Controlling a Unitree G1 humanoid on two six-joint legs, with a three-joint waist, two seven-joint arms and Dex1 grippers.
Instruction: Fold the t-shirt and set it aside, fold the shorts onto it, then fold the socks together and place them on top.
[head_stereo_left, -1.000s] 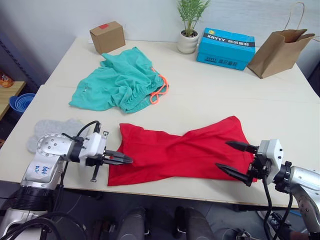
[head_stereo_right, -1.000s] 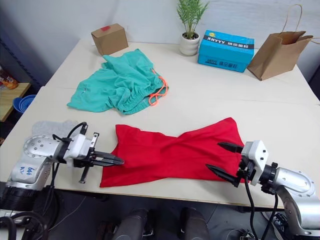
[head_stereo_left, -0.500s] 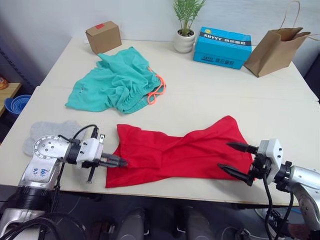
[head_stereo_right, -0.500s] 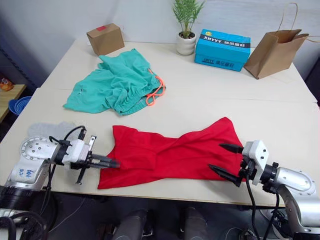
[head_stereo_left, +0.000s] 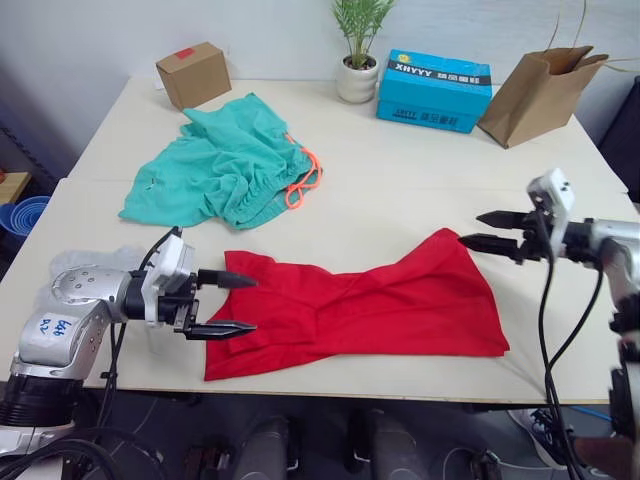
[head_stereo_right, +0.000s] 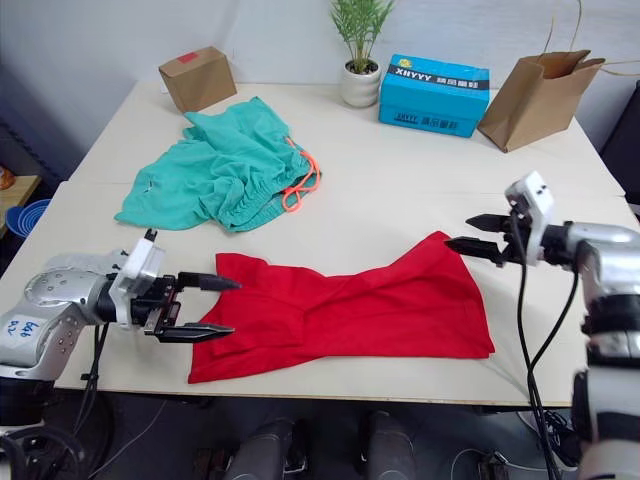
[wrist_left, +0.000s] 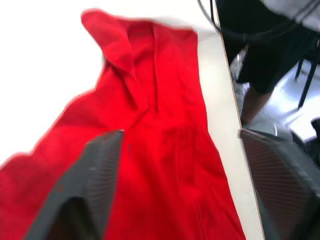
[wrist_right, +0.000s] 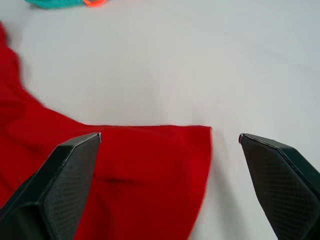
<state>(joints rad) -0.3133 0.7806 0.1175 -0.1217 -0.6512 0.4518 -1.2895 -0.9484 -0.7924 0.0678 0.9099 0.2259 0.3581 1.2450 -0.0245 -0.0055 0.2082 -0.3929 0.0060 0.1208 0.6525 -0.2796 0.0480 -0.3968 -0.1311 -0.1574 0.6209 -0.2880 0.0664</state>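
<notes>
Red t-shirt (head_stereo_left: 370, 305) lower centre of head view, left gripper (head_stereo_left: 233, 303) now spread open at its left end, right gripper (head_stereo_left: 488, 229) open, lifted up to mid-right vs before, left wrist: shirt between fingers (wrist_left: 85, 190), right wrist: shirt corner (wrist_right: 197, 137) between open fingers.

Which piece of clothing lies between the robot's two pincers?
The red t-shirt, stretched along the table's near edge between both open pincers; the teal shorts lie farther back.

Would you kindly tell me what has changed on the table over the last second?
The right end effector has lifted from the t-shirt's near right corner to its far right corner, open. The left end effector, shut before, has opened at the left edge. The shirt, shorts and socks lie as before.
</notes>
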